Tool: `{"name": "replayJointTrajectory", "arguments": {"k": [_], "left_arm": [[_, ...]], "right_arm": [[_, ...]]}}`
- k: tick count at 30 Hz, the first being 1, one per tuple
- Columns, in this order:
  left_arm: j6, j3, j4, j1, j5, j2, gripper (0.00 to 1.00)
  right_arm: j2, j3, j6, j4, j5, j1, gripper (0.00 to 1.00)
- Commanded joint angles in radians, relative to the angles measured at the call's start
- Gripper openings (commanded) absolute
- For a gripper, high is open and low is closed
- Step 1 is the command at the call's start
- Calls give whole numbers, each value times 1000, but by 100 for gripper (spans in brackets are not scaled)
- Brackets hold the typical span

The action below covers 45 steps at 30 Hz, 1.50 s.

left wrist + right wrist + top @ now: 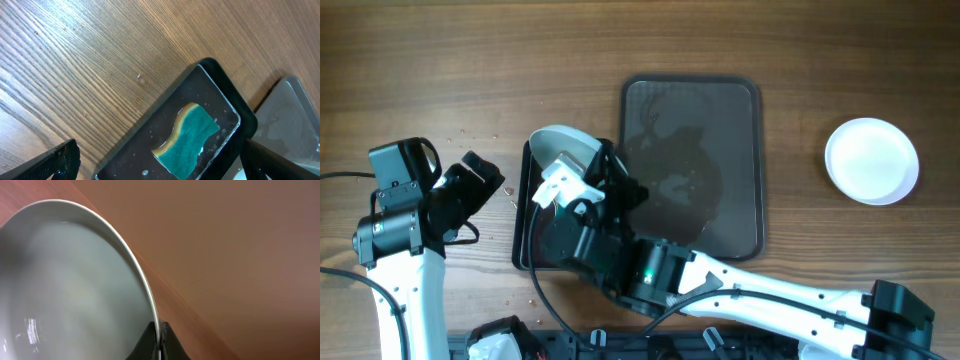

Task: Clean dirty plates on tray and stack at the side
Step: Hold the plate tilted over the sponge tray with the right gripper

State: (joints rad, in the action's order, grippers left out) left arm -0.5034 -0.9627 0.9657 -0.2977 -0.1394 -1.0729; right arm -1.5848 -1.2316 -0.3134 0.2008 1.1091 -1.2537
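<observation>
- Your right tool (160, 339) is pinching the rim of the tilted plate (565, 147). The wrist view shows a dark finger on each face of the white rim, closed tight against it.
- The tilted plate sits over the 12 o'clock end of the small tray (523, 215). You cannot tell from these views whether its lower edge touches the tray.
- The plate's inner face looks pale grey-white with a small bright reflection towards 8 o'clock in the right wrist view.
- Your left tool (483, 180) is spread wide. Its fingers (57, 161) show at opposite bottom corners of the wrist view, holding nothing.
- The left tool hangs over the counter (440, 60), just beside the small tray at its 9 o'clock side.
- The sponge (189, 137), teal on top with a yellow layer beneath, lies flat in the small tray among droplets. It is near the tray's 4 o'clock end in the left wrist view.
- The large tray (745, 120) lies at the counter's centre, touching or just beside the small tray at its 3 o'clock side. Its dark surface carries wet-looking smears.
- A second plate (872, 160), white, rests on the counter well apart from the large tray, at 3 o'clock.
- Pale specks (470, 131) lie scattered on the wood at 12 o'clock of the left tool.
- A green light (647, 275) glows on the right arm's body.
</observation>
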Motion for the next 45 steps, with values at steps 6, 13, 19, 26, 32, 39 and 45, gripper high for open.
{"name": "replayJointTrajectory", "arguments": {"k": [6, 13, 19, 26, 32, 39, 45], "left_arm": [[-10, -14, 0, -8, 10, 7, 100], [-10, -14, 1, -8, 10, 7, 100], [-10, -14, 0, -8, 10, 7, 100], [-10, -14, 0, -8, 10, 7, 100], [-10, -14, 1, -8, 10, 7, 100], [-10, -14, 0, -8, 10, 7, 100], [-10, -14, 0, -8, 10, 7, 100]], "right_arm": [[3, -17, -26, -7, 40, -9, 4], [3, -17, -26, -10, 48, -9, 4], [3, -17, -26, -14, 48, -9, 4], [3, -17, -24, -37, 48, -9, 4], [3, -17, -38, -40, 51, -9, 4], [3, -17, -38, -40, 51, -9, 4], [3, -17, -21, -40, 50, -9, 4]]}}
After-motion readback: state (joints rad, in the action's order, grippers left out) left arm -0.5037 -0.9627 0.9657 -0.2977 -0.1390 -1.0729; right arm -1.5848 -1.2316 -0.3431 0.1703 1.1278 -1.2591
